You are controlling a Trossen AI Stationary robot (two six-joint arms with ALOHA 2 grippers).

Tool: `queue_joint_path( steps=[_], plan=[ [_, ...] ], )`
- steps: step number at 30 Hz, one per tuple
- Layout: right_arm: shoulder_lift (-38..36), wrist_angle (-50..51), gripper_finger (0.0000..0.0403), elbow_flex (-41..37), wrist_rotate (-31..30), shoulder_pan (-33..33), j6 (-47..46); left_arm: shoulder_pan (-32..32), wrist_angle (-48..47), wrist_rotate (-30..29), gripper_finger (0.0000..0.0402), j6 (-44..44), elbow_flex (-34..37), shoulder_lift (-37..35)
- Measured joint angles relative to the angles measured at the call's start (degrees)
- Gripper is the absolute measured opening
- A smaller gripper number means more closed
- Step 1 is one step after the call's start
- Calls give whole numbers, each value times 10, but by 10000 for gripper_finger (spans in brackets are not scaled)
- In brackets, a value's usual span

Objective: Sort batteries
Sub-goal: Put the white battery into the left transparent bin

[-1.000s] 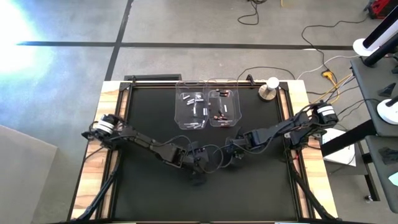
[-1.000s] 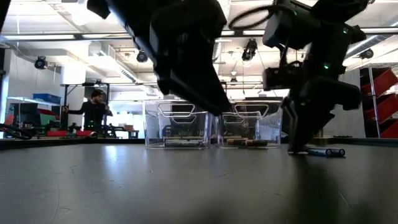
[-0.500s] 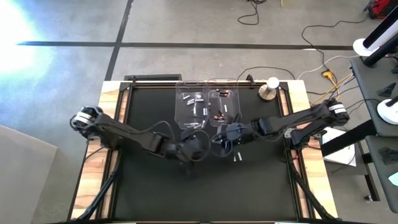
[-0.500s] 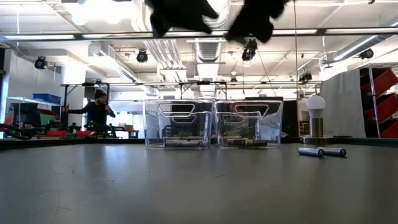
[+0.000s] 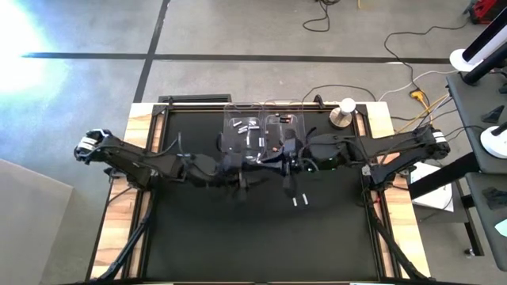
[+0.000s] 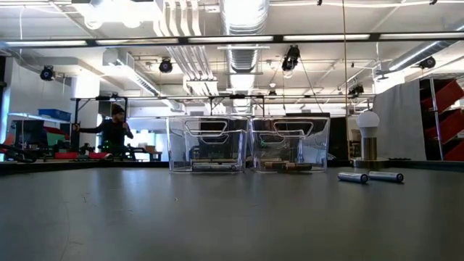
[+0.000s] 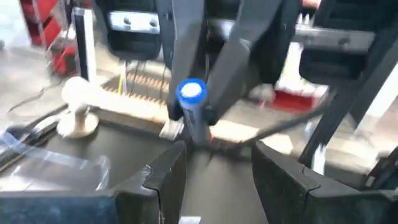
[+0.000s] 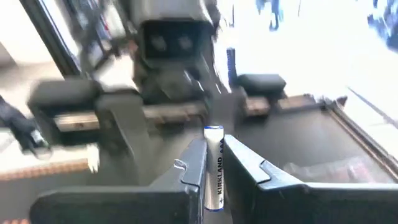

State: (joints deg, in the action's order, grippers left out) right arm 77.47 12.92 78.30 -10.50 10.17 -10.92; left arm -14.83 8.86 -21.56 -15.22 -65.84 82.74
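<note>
"KIRKLAND AAA" battery (image 8: pixel 214 168), right hand (image 8: pixel 214 163)

Two slender, matte-black jointed arms (image 5: pixel 158 165) are showing pale round end caps and are trailing loose black cables along their links.

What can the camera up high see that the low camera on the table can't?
Only the high view shows both arms, with the left hand and right hand up by the clear bins. Only the low view shows the room behind and a person far off. Both show the bins, the round knob and two loose batteries lying on the black table.
</note>
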Motion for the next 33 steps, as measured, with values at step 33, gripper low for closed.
queue_joint_path(
  steps=[33],
  plan=[
    [-1,-75,54,2,2,12,11,18,84,18,15,-3,-1,-10]
  ],
)
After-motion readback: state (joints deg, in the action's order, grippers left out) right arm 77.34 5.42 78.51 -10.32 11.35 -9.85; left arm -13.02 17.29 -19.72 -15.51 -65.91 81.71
